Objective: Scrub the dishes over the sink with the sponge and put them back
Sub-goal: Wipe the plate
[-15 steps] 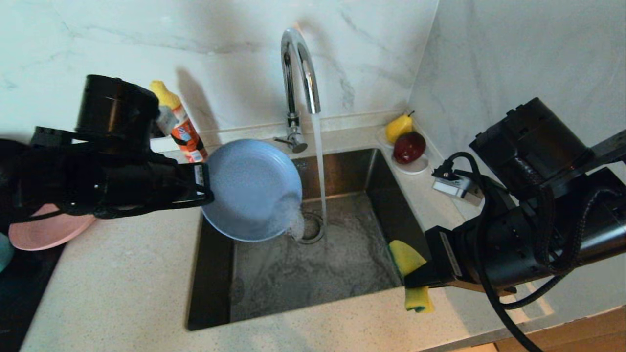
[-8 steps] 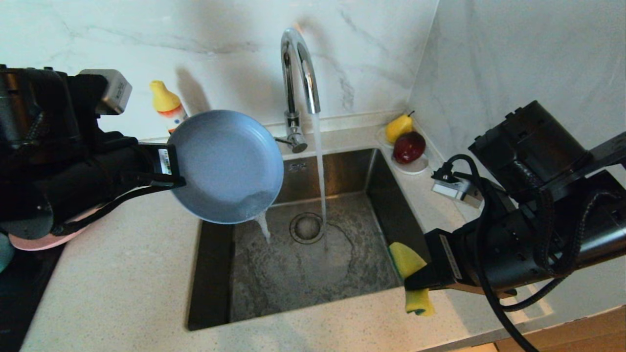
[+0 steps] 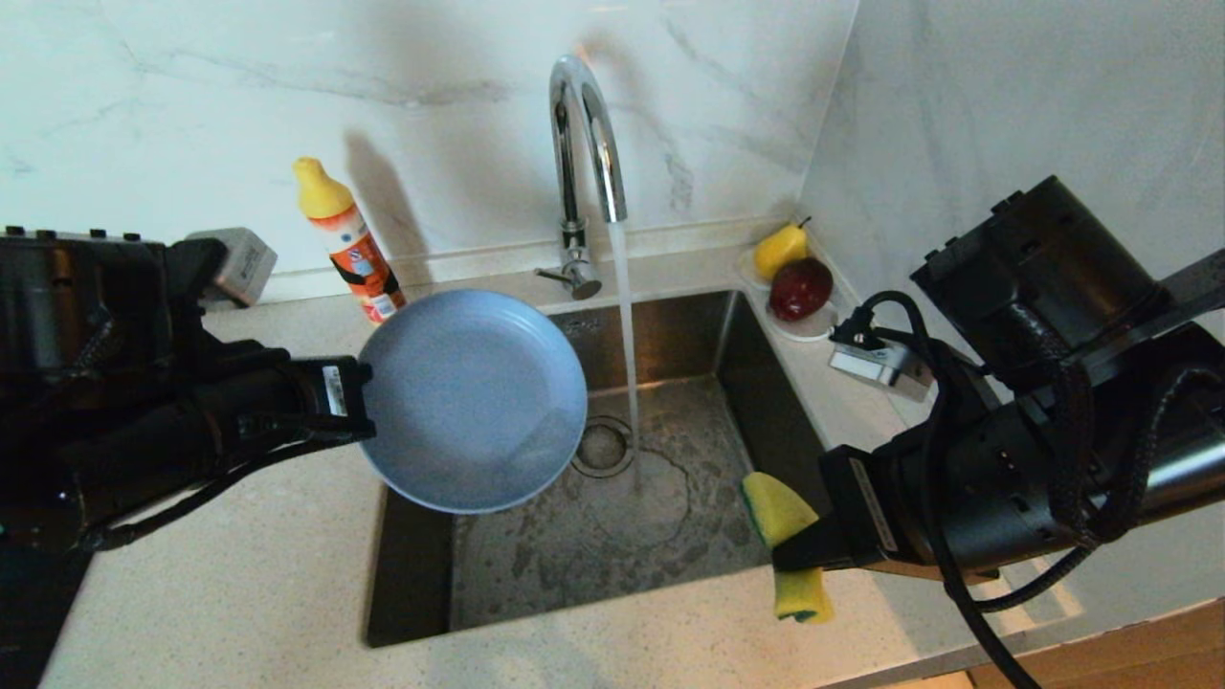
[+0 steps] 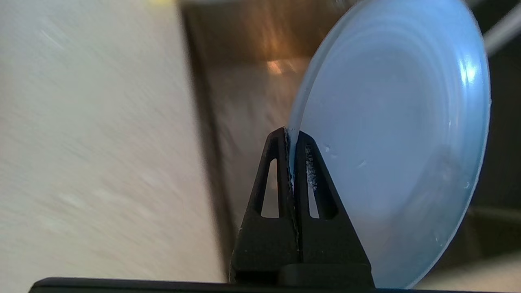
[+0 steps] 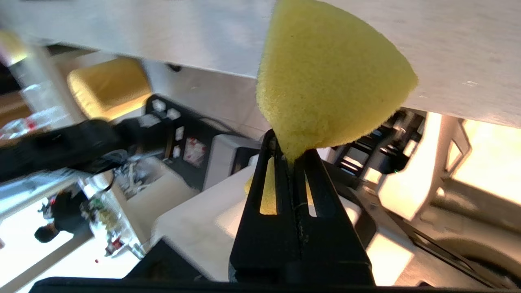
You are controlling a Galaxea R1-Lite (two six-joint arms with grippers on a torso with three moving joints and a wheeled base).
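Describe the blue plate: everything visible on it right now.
The light-blue plate is round, matte and plastic-looking, with a raised rim and faint concentric rings on its inner face, seen in the left wrist view. It is whole, with small droplets on it. The left gripper is shut on its rim, holding it tilted in the air over the left part of the sink, face towards the head camera. It sits clear of the running water stream; only the gripper touches it.

Dim overhead light, tap [image 3: 584, 144] glare, motion-blurred left wrist view.
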